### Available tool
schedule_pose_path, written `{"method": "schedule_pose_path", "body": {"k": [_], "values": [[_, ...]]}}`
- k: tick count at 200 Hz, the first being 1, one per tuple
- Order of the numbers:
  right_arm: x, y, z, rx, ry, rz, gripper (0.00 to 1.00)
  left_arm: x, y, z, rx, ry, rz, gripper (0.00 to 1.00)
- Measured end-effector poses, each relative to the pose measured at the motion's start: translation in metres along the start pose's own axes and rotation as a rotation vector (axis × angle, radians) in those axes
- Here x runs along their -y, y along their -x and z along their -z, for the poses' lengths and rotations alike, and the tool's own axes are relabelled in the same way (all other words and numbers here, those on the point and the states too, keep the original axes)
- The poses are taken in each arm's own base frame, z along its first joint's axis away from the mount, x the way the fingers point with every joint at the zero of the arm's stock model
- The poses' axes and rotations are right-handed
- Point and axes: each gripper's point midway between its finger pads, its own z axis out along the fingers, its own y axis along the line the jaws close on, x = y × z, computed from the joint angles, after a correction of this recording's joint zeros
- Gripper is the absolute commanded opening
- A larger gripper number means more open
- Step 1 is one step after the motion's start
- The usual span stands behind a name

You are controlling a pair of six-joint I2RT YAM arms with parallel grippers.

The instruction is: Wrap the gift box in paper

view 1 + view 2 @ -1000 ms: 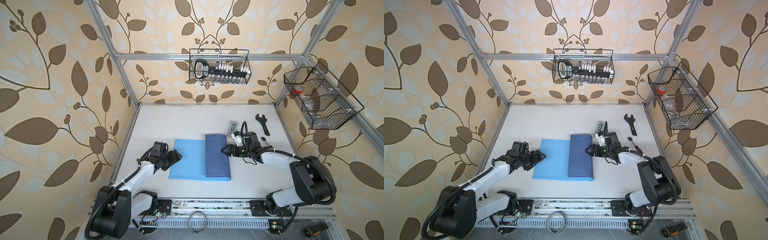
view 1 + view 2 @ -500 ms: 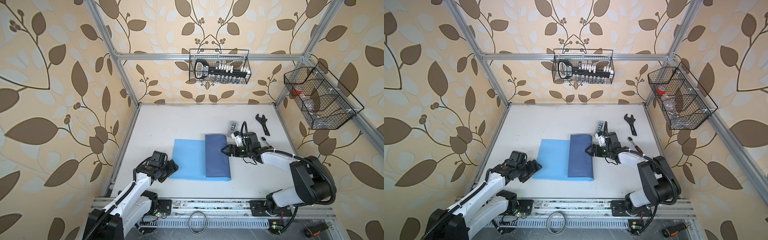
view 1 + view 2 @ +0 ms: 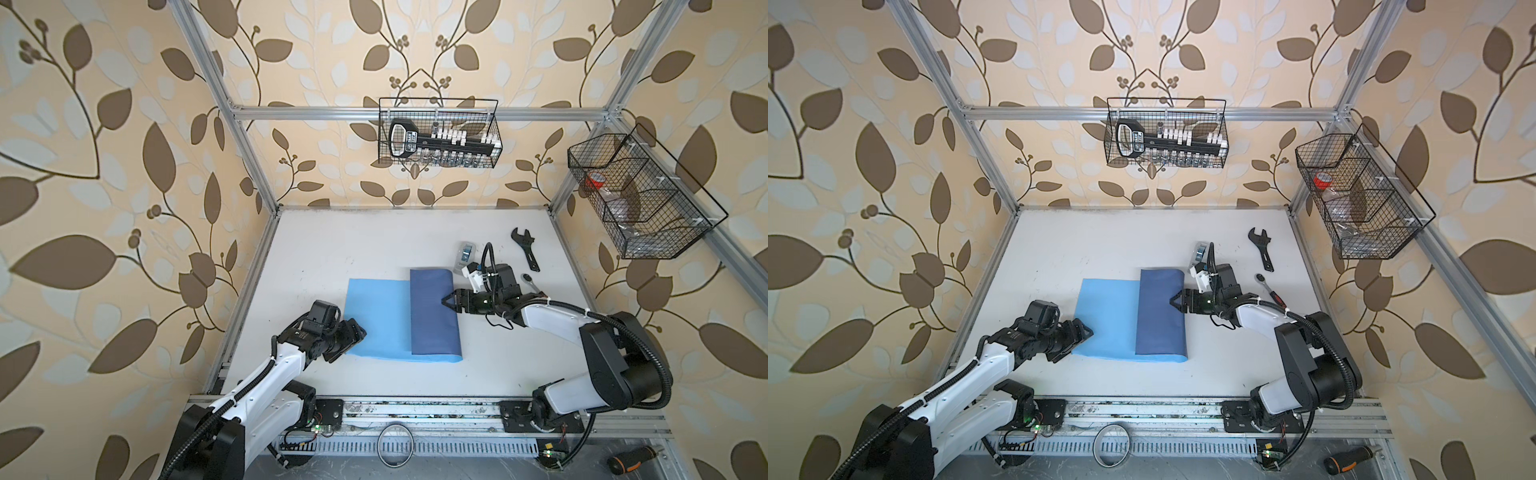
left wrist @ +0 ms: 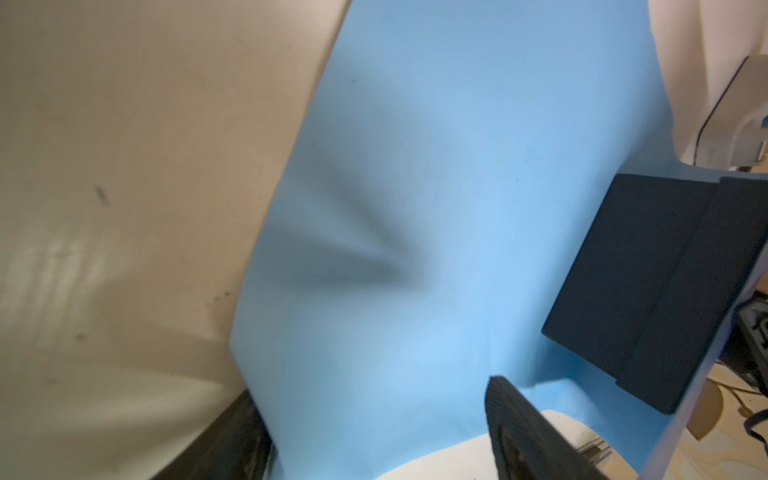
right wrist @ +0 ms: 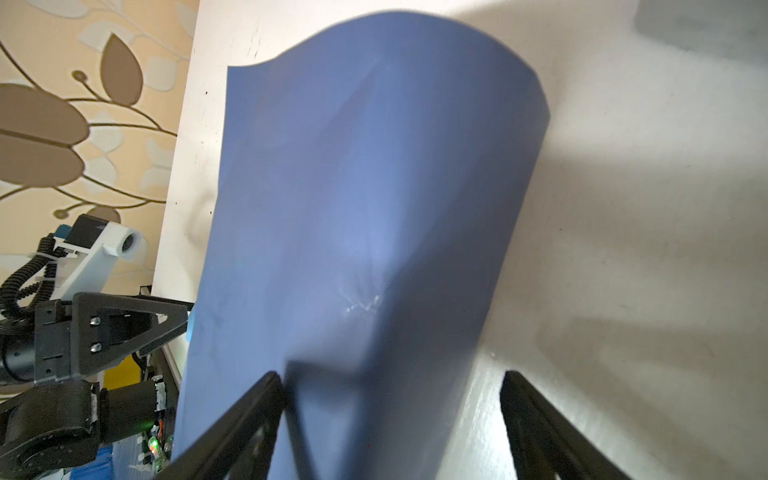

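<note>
The paper (image 3: 378, 316) lies on the white table (image 3: 332, 249), light blue, with a darker blue flap (image 3: 432, 316) folded over its right part; both top views show it (image 3: 1106, 320). The gift box (image 4: 648, 286) shows only in the left wrist view, black, under that fold. My left gripper (image 3: 357, 332) (image 3: 1086, 330) is open at the sheet's near-left corner, and the sheet's edge (image 4: 457, 166) runs between its fingers (image 4: 519, 424). My right gripper (image 3: 446, 300) (image 3: 1174, 300) is open at the flap's right edge (image 5: 374, 187), one finger (image 5: 249, 415) over the flap.
A grey-white tape dispenser (image 3: 465, 255), a black wrench (image 3: 525, 253) and a ratchet (image 3: 530, 280) lie behind the right arm. Wire baskets hang on the back wall (image 3: 438, 133) and the right wall (image 3: 640, 199).
My left arm has moved toward the table's front along the paper's left edge and now sits at the near-left corner. The right arm and the paper have not moved.
</note>
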Motion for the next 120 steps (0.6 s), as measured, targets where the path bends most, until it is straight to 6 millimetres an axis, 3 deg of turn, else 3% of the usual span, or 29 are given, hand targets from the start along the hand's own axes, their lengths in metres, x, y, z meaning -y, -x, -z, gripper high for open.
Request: {"method": "schedule_pose_path", "body": {"k": [56,98,120], "values": [[0.0,0.0,0.0,0.0,-0.001,0.0,0.82,0.027,0.025,-0.006,0.079,-0.107,-0.08,0.8],[0.0,0.0,0.0,0.0,-0.001,0.002,0.82,0.024,0.035,-0.018,0.08,-0.075,-0.121,0.8],[0.0,0.0,0.0,0.001,-0.001,0.002,0.82,0.02,0.051,-0.02,0.096,-0.037,-0.122,0.8]]}}
